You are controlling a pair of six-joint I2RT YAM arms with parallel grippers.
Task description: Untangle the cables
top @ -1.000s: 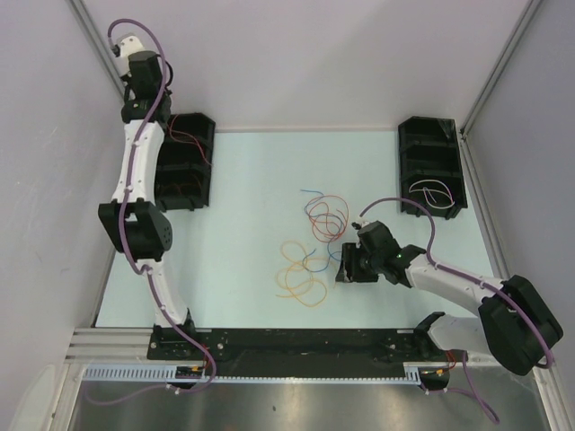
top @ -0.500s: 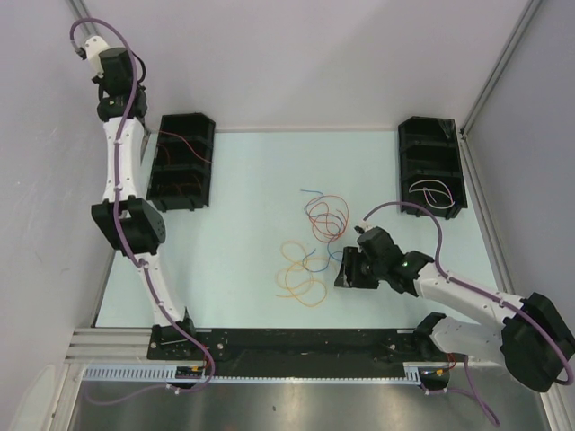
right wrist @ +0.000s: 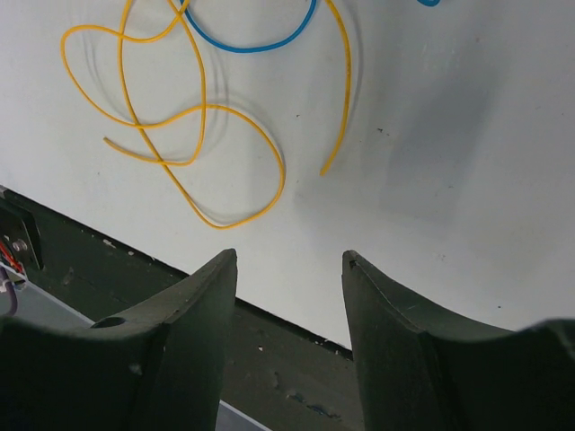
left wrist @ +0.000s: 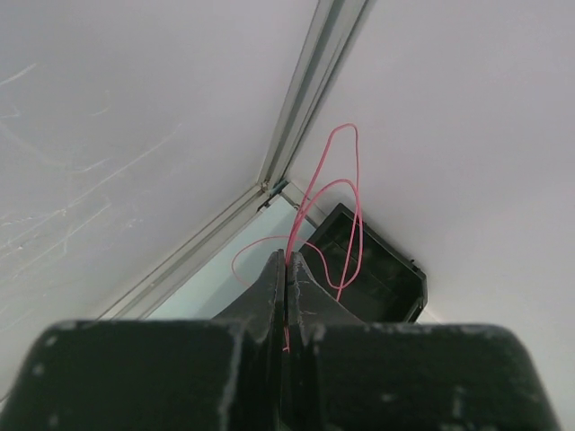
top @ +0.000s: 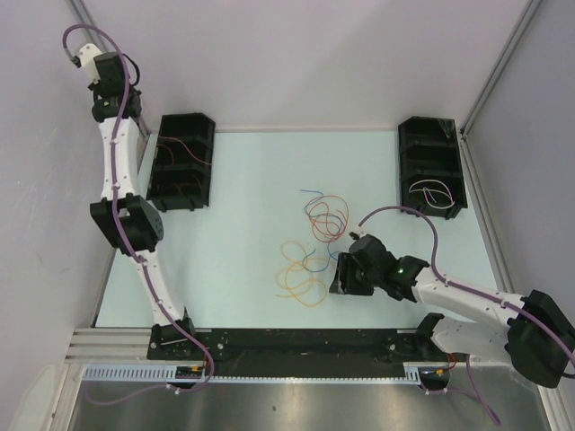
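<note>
My left gripper (left wrist: 286, 260) is shut on a thin red cable (left wrist: 350, 180). It holds it high at the back left corner (top: 126, 70), and the cable's loops hang toward the left black bin (left wrist: 382, 269). On the table lie loose loops: orange cable (top: 296, 271), red cable (top: 325, 215) and blue cable (top: 314, 260). My right gripper (top: 340, 274) is open and empty, low over the table just right of the orange loops. In the right wrist view its jaws (right wrist: 289, 256) stand apart near the table's front edge, with the orange cable (right wrist: 202, 117) and blue cable (right wrist: 252, 45) ahead.
The left black bin (top: 184, 162) holds thin red and orange wires. A right black bin (top: 429, 135) at the back right holds a white cable (top: 431, 191). A black strip (right wrist: 269, 359) runs along the table's near edge. White walls enclose the sides and back.
My left arm has moved slightly to the left, still holding the red cable above the left bin. My right gripper has moved slightly toward the near edge and left, still open.
</note>
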